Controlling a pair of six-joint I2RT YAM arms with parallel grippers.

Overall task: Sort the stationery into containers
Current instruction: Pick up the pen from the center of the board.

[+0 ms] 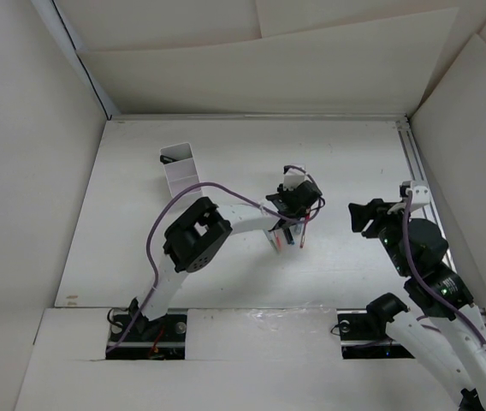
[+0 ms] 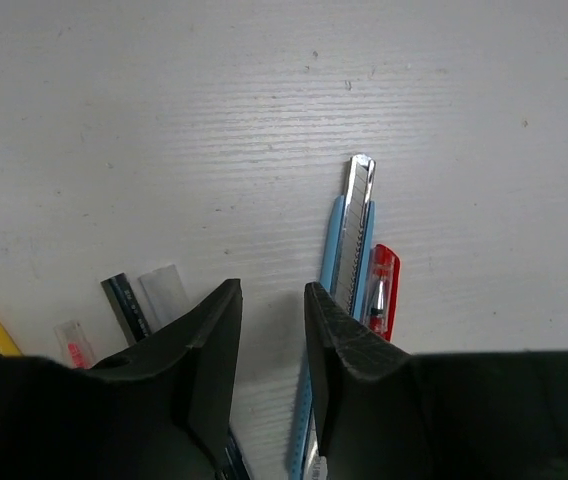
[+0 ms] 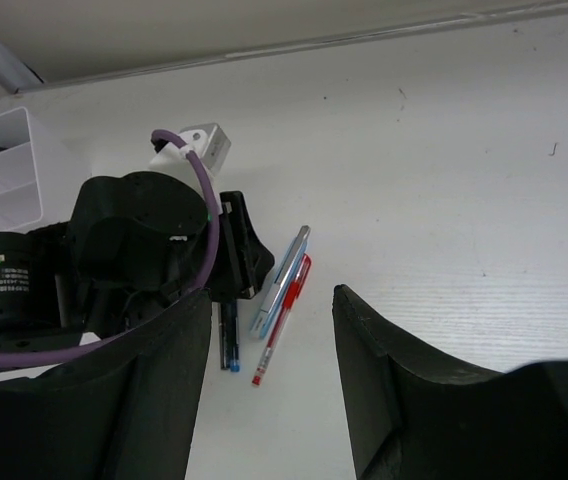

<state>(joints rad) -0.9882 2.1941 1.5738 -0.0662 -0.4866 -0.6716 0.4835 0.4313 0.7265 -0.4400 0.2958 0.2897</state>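
Jaws of left gripper (image 2: 272, 295) partly apart, holding nothing; blue plastic utility knife with steel blade (image 2: 352, 240) and red translucent pen (image 2: 384, 285) just right of it; right gripper (image 3: 269, 297) jaws spread wide, empty

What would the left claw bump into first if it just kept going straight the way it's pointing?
Most likely the bare table: the left gripper has open jaws framing only white surface. The blue utility knife lies just beside one finger, which might clip it; depth is hard to judge.
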